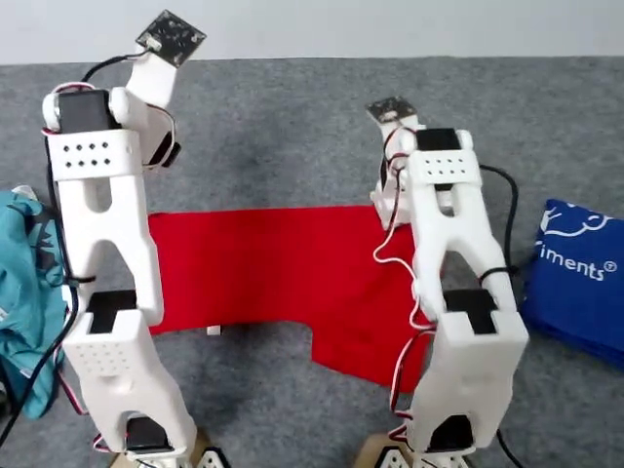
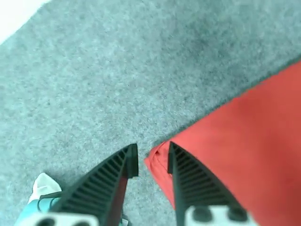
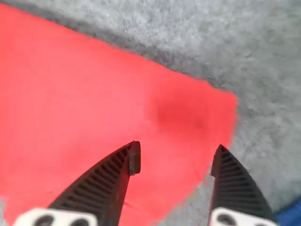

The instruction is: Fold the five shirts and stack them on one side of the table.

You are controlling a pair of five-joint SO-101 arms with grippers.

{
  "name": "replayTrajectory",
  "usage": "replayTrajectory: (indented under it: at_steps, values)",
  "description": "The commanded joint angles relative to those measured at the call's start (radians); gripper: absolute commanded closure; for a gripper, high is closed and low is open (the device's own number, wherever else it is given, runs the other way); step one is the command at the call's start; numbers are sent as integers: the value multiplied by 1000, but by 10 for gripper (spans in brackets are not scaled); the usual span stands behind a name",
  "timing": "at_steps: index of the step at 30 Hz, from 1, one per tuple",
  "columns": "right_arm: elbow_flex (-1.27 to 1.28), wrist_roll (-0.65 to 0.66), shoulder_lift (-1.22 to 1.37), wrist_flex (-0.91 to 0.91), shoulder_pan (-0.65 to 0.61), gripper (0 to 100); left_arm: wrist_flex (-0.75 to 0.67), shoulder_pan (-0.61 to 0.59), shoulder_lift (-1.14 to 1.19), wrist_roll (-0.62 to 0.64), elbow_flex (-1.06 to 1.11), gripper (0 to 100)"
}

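Red fabric shirt (image 1: 273, 263) flat on grey felt table (image 1: 292, 127); crumpled teal shirt (image 1: 19, 283) left, folded blue shirt (image 1: 580, 273) right. Left gripper (image 2: 150, 160) slightly parted, right gripper (image 3: 176, 157) spread wide.

The table is covered by a grey felt-like cover (image 1: 292, 127), mottled with darker patches and seen on all sides of the work area. A pale white band (image 1: 390, 29) is seen along the cover's far edge in the high view, running straight across.
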Motion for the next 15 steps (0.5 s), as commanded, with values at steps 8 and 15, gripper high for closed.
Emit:
replayTrajectory:
  at_steps: [8,15]
  values:
    - [-40,-9,-289,159,-38,739,28,58,-256,11,219,881]
    - [-43,-12,-475,257,-65,749,28,141,-390,12,418,882]
